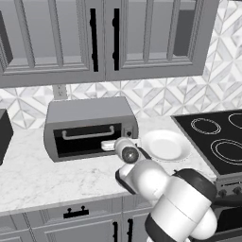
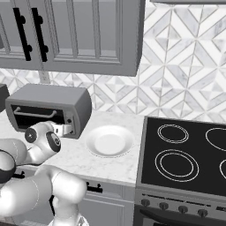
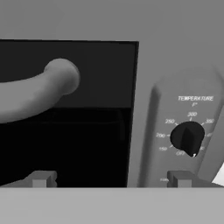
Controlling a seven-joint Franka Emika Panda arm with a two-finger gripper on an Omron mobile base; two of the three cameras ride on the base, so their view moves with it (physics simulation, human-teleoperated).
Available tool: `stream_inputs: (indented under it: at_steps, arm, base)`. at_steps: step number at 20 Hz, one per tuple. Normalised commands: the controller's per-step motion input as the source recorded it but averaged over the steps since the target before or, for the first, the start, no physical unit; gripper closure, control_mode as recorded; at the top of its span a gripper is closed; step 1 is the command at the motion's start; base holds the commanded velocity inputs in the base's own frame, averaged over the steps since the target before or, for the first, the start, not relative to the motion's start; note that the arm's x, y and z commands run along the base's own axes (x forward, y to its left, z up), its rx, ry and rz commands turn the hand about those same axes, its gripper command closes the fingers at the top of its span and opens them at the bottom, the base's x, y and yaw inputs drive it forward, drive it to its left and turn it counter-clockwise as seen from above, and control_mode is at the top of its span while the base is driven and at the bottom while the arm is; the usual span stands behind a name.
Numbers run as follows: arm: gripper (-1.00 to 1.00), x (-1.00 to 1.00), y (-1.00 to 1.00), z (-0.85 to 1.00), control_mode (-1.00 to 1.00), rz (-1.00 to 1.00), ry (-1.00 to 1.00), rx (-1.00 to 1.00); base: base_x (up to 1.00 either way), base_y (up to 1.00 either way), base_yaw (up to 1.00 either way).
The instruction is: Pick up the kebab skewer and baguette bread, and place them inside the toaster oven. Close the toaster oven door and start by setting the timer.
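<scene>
Claw at the toaster oven's front, jaws spread wide, holding nothing.

Gripper sits close before the toaster oven on the counter; its fingertips straddle the right edge of the shut toaster oven door. Bar handle up left, temperature knob right. White plate just beside the oven, stovetop farther right.

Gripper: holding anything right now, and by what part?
Nothing held. The gripper is open, fingertips apart and empty before the toaster oven door, beside the temperature knob.
</scene>
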Motion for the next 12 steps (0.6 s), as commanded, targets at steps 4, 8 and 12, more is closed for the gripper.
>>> stream_inputs:
  at_steps: [4,8,12]
  arm:
    - [-1.00,-0.01,-0.18,-0.03,-1.00,0.01,0.00,0.00]
    - [-1.00,-0.01,-0.11,-0.09,-1.00,0.02,-0.01,0.03]
    - [-1.00,0.00,0.00,-0.19,-1.00,0.00,-0.03,0.03]
  base:
    - [0.00,0.00,0.00]
    - [0.00,0.00,0.00]
    - [0.00,0.00,0.00]
